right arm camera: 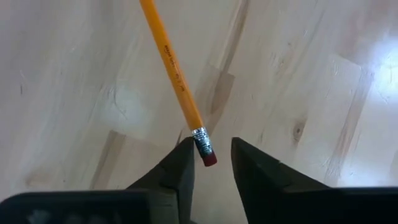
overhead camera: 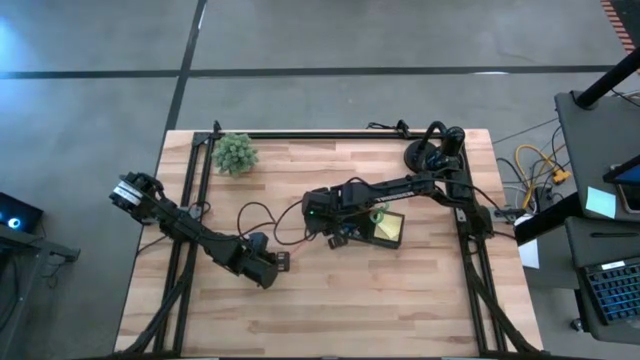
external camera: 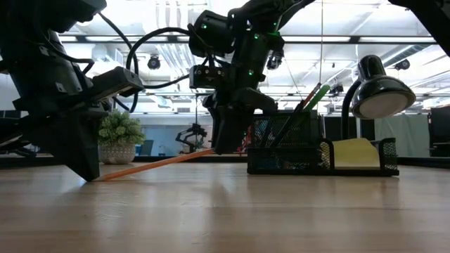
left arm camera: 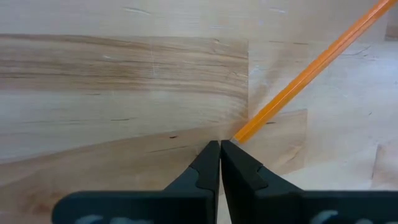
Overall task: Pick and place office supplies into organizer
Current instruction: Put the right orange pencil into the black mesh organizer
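The smooth pale wooden table carries a glossy orange pencil with a metal ferrule.

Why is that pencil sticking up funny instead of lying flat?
The pencil slants: its tip sits on the table at the shut left claw, and its eraser end is lifted between the right claw fingers, beside the organizer.

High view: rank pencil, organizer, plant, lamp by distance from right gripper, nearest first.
From the right gripper:
1. Pencil, its eraser end between the fingers.
2. Organizer, just to the gripper's right.
3. Plant and lamp, back-left and back-right: too close to call.
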